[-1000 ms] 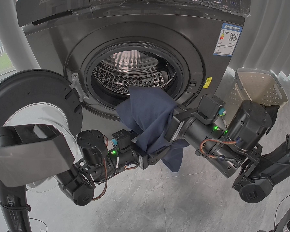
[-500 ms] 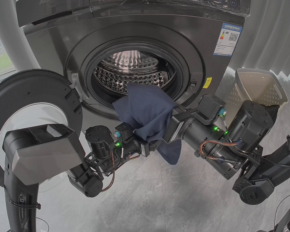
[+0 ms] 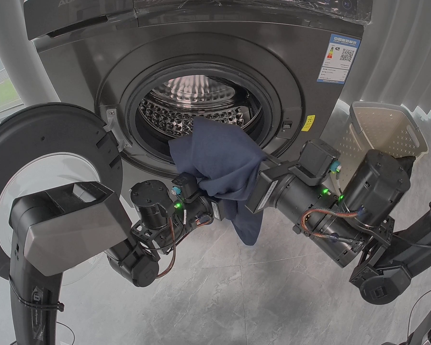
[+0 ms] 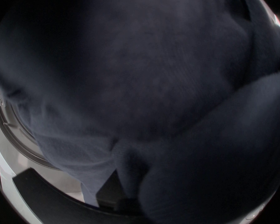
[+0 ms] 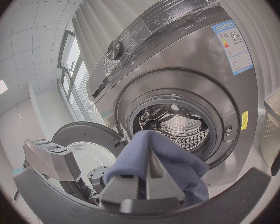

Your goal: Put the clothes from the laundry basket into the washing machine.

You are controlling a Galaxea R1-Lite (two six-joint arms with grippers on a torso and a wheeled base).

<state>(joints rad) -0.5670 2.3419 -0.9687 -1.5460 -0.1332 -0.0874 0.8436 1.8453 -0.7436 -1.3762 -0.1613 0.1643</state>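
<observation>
While I watch from close by, the biggest thing in front of me is the grey washing machine (image 3: 215, 39). Its round door (image 3: 43, 140) is swung wide open on the robot's left. The shiny drum (image 3: 191, 97) shows through the round hole. On the robot's right, just beside the machine, 1 pale laundry basket (image 3: 390, 120) stands on the grey tile floor (image 3: 254, 288). Something dark (image 3: 408, 163) hangs at the basket's near rim, partly hidden behind the right arm.

1 blue cloth (image 3: 220, 159) is held up in front of the lower edge of the hole. Its top covers the bottom part of the opening, and a loose end hangs down toward the floor. I cannot tell if any of it is past the rim. The 2 arms meet at the cloth, 1 from each side, so they stand between me and the machine's lower front.

The right gripper (image 5: 146, 168) has its 2 fingers pressed together, pinching the blue cloth, which bunches up over them. The left gripper (image 3: 215, 209) is tucked under the cloth from the other side. It is pinching the cloth too.
</observation>
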